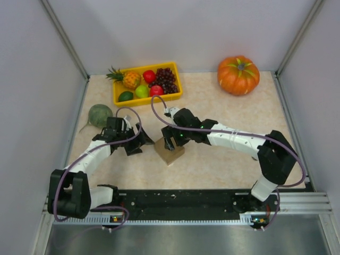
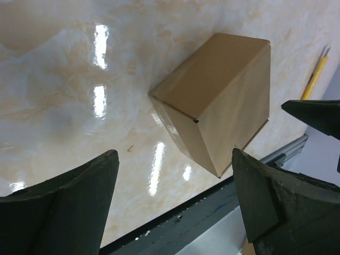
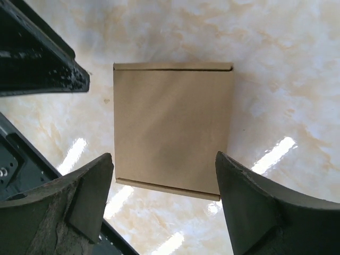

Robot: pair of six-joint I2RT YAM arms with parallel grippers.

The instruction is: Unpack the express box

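The express box point(image 1: 170, 152) is a small brown cardboard box lying closed on the marble table, between my two grippers. My left gripper point(image 1: 142, 143) is open just left of it; in the left wrist view the box point(image 2: 218, 98) lies ahead of the spread fingers point(image 2: 74, 204), untouched. My right gripper point(image 1: 172, 139) hovers over the box's far side, open. In the right wrist view the closed lid point(image 3: 172, 127) fills the gap between the spread fingers point(image 3: 249, 204), which stand above it and hold nothing.
A yellow fruit tray point(image 1: 118, 98) with pineapple, grapes and apples stands at the back. An orange pumpkin point(image 1: 238, 75) sits back right. A green melon point(image 1: 99, 115) lies beside the left arm. A black rail point(image 1: 180, 201) runs along the near edge.
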